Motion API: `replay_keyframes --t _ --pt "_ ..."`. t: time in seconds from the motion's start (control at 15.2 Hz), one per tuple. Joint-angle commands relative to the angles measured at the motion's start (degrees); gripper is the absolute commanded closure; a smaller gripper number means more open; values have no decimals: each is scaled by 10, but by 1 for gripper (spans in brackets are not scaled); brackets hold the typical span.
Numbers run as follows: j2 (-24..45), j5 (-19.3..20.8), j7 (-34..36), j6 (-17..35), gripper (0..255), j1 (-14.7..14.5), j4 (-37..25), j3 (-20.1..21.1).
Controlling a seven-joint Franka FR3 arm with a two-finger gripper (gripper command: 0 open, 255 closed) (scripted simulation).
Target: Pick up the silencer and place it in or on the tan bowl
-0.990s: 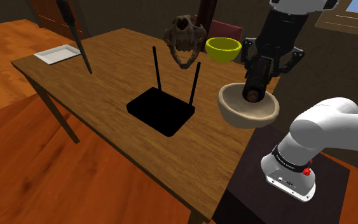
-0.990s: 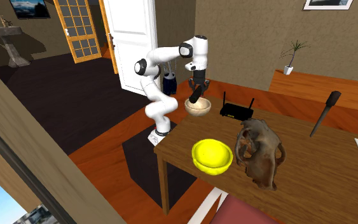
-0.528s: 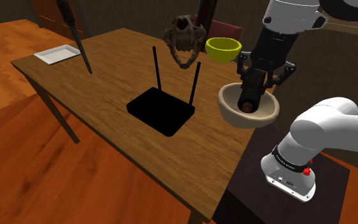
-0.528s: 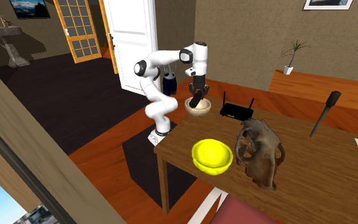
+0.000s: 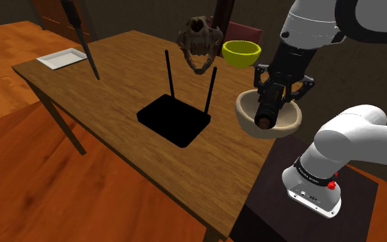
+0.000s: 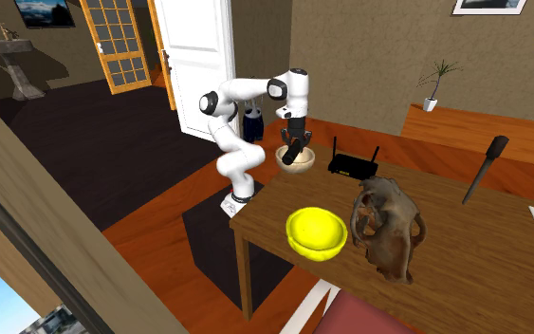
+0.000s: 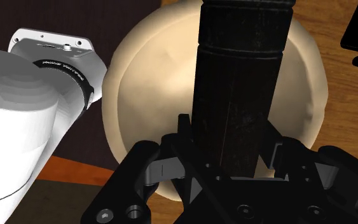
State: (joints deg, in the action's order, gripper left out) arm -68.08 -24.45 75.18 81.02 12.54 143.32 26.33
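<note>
Since one second ago, arm point(image 5: 307, 27) has dropped lower over tan bowl point(image 5: 245, 110) at table point(image 5: 102, 96) edge. You're in placing step: gripper point(image 5: 279, 88) clamped on silencer point(image 5: 263, 118), dark tube tilted, tip low in bowl mouth. Next: release, let it settle, lift clear.

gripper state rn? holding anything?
Gripper: shut on the dark cylindrical silencer, which it holds tilted over the tan round bowl.
</note>
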Motion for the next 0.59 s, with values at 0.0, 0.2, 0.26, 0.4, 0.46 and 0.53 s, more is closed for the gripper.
replay_keyframes --t 0.0,0.2,0.26,0.4,0.46,0.53 --pt "0 0 0 0 255 0 3 1" --pt "0 0 0 0 0 0 3 1" --pt "0 0 0 0 0 0 3 0" --pt "0 0 0 -1 0 0 3 0" --pt "0 0 0 0 0 0 3 0" --pt "0 0 0 0 0 0 3 1"
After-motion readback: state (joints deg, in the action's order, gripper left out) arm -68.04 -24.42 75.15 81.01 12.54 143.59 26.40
